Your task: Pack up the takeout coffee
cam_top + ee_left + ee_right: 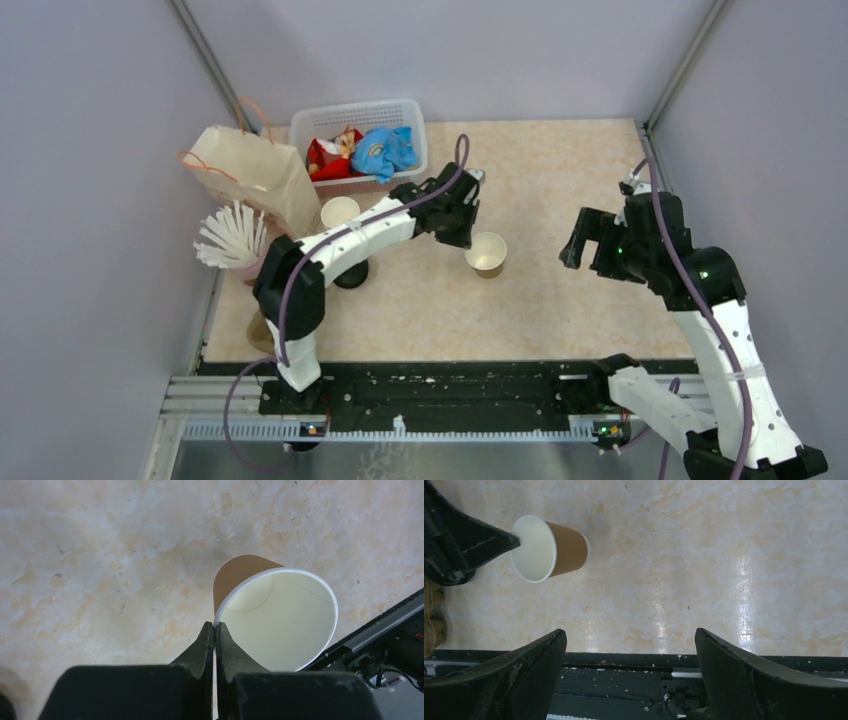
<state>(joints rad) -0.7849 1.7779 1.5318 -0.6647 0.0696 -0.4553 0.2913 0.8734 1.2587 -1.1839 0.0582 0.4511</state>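
Note:
No capped cup with a black lid shows in any view. My left gripper [470,240] [214,627] is shut on the rim of a lidless brown paper cup [487,254] [277,615] with a white inside, held tilted at the table's middle. One finger is inside the rim and one outside. The same cup [549,548] shows at the upper left of the right wrist view. My right gripper [588,242] [630,632] is open and empty, to the right of the cup and apart from it.
A loose black lid [350,275] lies under the left arm. Behind it stands a lidless cup [340,212]. A paper bag [250,175], white straws [232,240] and a white basket [415,120] of packets are at the back left. The black rail [634,680] runs along the near edge.

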